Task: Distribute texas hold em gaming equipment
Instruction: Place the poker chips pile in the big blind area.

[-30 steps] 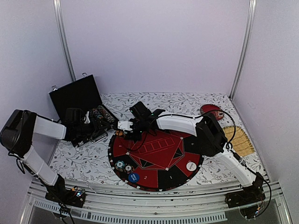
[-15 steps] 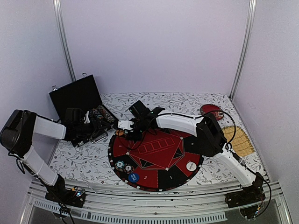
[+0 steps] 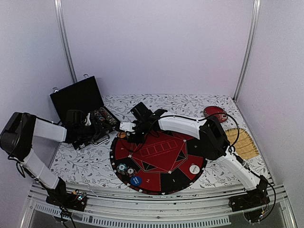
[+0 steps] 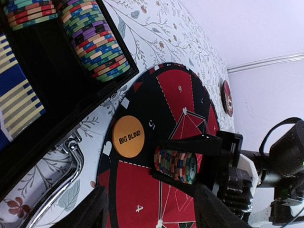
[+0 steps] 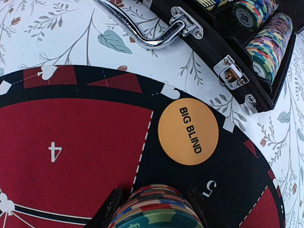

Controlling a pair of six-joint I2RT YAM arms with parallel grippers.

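The right jaws clench a stack of poker chips [image 4: 175,165], long axis level, at bottom centre of the right wrist view, just below the BIG BLIND button [image 5: 188,131]; the left jaws hang released, empty.

layout [image 3: 161,159]: red and black, white dashed lines and numerals. button [image 5: 188,132]: orange, black lettering. chip stack [image 5: 154,209]: multicolour stripes. case [image 3: 78,97]: black. tablecloth [image 3: 80,164]: white, grey-green leaf print, few red flowers.
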